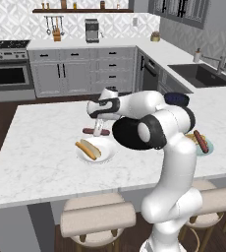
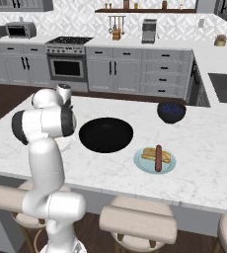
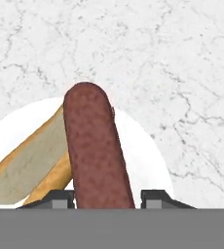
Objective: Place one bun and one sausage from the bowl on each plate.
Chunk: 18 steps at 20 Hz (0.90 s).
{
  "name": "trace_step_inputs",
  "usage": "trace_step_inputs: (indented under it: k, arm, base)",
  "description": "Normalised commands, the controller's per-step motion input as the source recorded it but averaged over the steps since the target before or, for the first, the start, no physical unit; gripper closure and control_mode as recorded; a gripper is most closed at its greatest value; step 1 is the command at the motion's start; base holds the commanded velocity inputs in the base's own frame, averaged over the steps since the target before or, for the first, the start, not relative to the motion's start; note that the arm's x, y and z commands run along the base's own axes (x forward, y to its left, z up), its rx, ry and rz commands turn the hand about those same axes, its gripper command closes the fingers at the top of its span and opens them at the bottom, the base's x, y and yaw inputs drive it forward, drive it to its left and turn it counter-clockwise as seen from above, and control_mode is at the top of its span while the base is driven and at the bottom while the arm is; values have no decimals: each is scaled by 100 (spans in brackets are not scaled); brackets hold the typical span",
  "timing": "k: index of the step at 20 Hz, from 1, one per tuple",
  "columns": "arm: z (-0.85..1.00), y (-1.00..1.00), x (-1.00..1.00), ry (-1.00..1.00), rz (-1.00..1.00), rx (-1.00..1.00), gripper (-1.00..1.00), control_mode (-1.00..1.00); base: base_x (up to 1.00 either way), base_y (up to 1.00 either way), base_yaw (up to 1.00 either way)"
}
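Robot gripper (image 1: 99, 132) holding a sausage (image 3: 97, 153) above a white plate (image 1: 107, 152).
Jaws clamp the sausage; a bun (image 3: 28, 168) lies on the plate directly beneath.

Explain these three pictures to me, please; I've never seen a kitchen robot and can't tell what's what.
A white robot arm stands at a marble counter. Two pictures come from cameras behind it, left and right; the third looks along its hand. The hand is shut on a sausage, over the white plate, where a bun already lies. The blue-green plate has its bun and sausage. The black bowl looks empty. A navy bowl sits behind.
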Motion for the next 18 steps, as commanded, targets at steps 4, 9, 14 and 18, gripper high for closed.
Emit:
trace_step_inputs:
  k: [4,9,14,18]
  arm:
    - [-39,2,-4,4,7,-3,100,-100]
    - [-20,7,-40,-2,14,0,100,-100]
    - [-5,2,-34,-2,12,0,100,-100]
    - [-17,0,-2,0,6,0,100,-100]
  base:
    - [0,0,0]
    - [0,0,0]
    - [0,0,0]
    - [0,0,0]
